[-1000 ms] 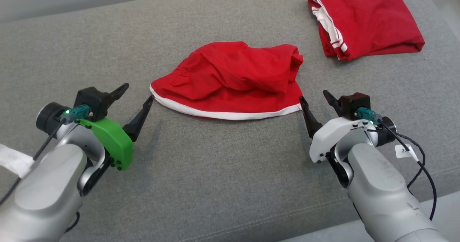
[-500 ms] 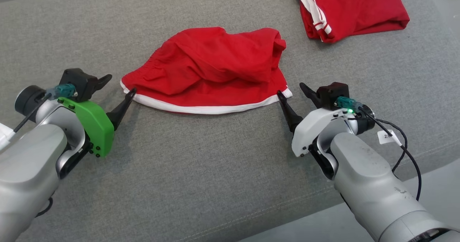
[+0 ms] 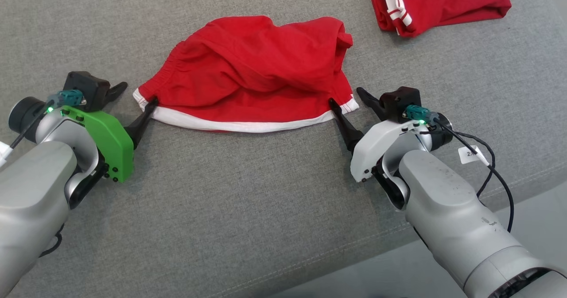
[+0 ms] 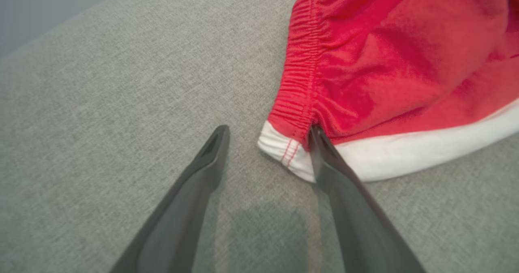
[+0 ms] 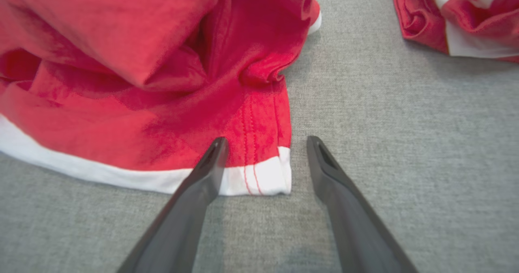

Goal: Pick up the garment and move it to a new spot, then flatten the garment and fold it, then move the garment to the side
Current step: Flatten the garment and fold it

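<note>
The red shorts [image 3: 261, 72] look light and limp and will likely sag. The open left end effector [image 3: 137, 93] and open right end effector [image 3: 346, 96] straddle the white-trimmed near corners, probably the best places to pinch.

The left gripper [image 4: 267, 131] comes up from the bottom middle of the frame, its two dark fingers [image 4: 182, 208] spread apart. The finger on the right of the frame touches the corner of the red garment [image 4: 397, 62], where the gathered waistband [image 4: 302, 74] meets the white band [image 4: 425, 147]. The other finger is over the grey cloth surface [image 4: 121, 102].
</note>
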Motion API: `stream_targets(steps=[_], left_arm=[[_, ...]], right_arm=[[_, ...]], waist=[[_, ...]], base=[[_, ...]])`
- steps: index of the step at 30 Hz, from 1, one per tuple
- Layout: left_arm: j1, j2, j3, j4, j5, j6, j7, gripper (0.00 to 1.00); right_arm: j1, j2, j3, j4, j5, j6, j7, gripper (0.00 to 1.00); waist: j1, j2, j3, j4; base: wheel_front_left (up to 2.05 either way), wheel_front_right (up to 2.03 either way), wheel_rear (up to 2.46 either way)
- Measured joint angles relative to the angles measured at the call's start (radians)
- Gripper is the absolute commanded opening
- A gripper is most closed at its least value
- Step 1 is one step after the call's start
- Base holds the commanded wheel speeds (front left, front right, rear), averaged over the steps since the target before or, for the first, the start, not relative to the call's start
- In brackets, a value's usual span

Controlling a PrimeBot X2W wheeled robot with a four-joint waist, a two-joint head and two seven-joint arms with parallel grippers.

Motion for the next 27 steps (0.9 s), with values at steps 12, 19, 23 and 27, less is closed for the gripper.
stream_targets(steps=[12,19,23,27], left_arm=[[0.004,-0.005,-0.012,-0.046,-0.007,0.0,0.022,0.0],[0.025,-0.007,-0.013,-0.055,0.014,0.0,-0.044,0.0],[0.028,-0.007,-0.014,-0.053,0.016,0.0,-0.077,0.0],[0.005,-0.005,-0.007,-0.049,-0.007,0.0,-0.096,0.0]], right_arm=[[-0.006,0.001,0.007,0.014,0.005,0.0,-0.001,0.0],[0.002,0.001,-0.02,-0.033,-0.016,0.0,-0.001,0.0],[0.002,-0.003,-0.036,-0.059,-0.024,0.0,-0.001,0.0],[-0.017,-0.019,-0.025,-0.086,-0.004,0.0,0.001,0.0]], waist=[[0.0,0.0,-0.015,0.024],[0.0,0.0,-0.063,0.045],[0.0,0.0,-0.102,0.067],[-0.0001,0.0,-0.135,0.103]], base=[[0.0,0.0,0.0],[0.0,0.0,0.0],[0.0,0.0,0.0],[0.0,0.0,0.0]])
